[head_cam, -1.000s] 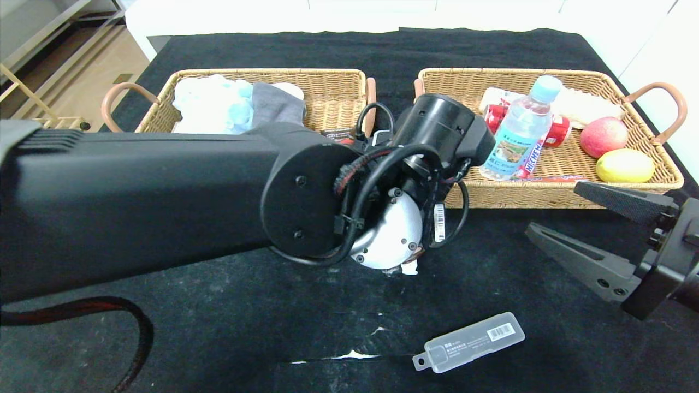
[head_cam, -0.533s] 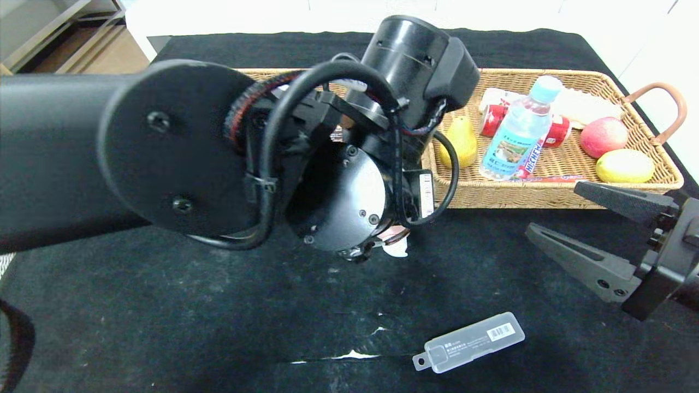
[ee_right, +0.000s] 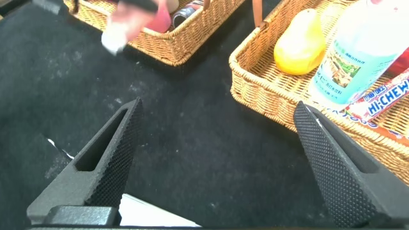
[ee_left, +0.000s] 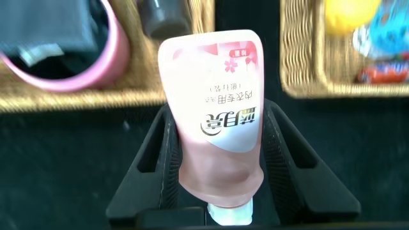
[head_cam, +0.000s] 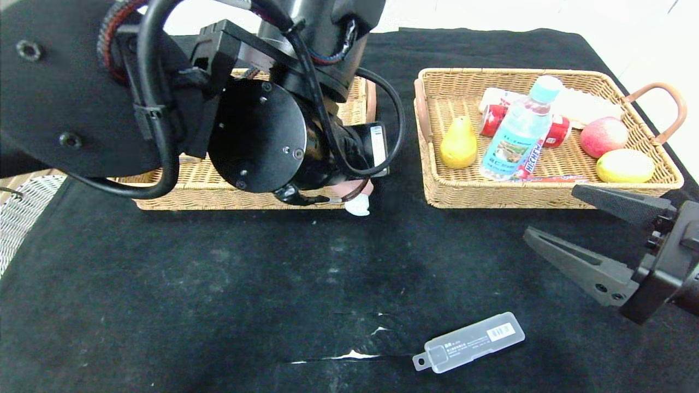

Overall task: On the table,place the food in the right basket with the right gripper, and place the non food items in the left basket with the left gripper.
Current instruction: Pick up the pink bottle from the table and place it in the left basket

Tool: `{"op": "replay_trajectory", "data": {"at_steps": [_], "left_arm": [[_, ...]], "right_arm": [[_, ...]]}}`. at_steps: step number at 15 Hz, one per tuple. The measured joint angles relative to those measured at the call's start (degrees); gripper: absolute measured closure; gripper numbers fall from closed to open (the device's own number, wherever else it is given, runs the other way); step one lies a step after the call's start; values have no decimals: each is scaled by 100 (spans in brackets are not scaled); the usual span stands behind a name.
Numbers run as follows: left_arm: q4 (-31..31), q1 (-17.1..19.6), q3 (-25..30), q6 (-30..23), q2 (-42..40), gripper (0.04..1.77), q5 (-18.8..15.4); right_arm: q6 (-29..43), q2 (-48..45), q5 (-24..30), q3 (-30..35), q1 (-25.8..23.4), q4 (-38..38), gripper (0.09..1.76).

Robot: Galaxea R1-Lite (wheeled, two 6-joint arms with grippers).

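Pink squeeze tube [ee_left: 216, 131] clamped in left hand [ee_left: 217, 166], at left basket [head_cam: 229, 188] edge.

Woven wicker baskets [head_cam: 546, 188], seemingly matt cloth

A red apple [head_cam: 603, 136] lies at about 2 o'clock in the head view. Just beside it, at its 5 o'clock, sits a yellow lemon [head_cam: 625, 165]. At the apple's 9 o'clock a red can [head_cam: 494, 117] lies on its side, partly hidden. A long white packet [head_cam: 581, 106] rests at the apple's 11 o'clock. A red and white Hi-Chew pack [head_cam: 532, 158] lies at the apple's 8 o'clock. White wickerwork [head_cam: 22, 213] shows at 9 o'clock, at the view's edge
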Motion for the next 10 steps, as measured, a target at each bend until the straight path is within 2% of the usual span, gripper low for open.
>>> {"op": "replay_trajectory", "data": {"at_steps": [10], "left_arm": [[-1626,706,-243,1358,402,97,-18]], "right_arm": [[-1,-9,2,-5,0,2,14]]}}
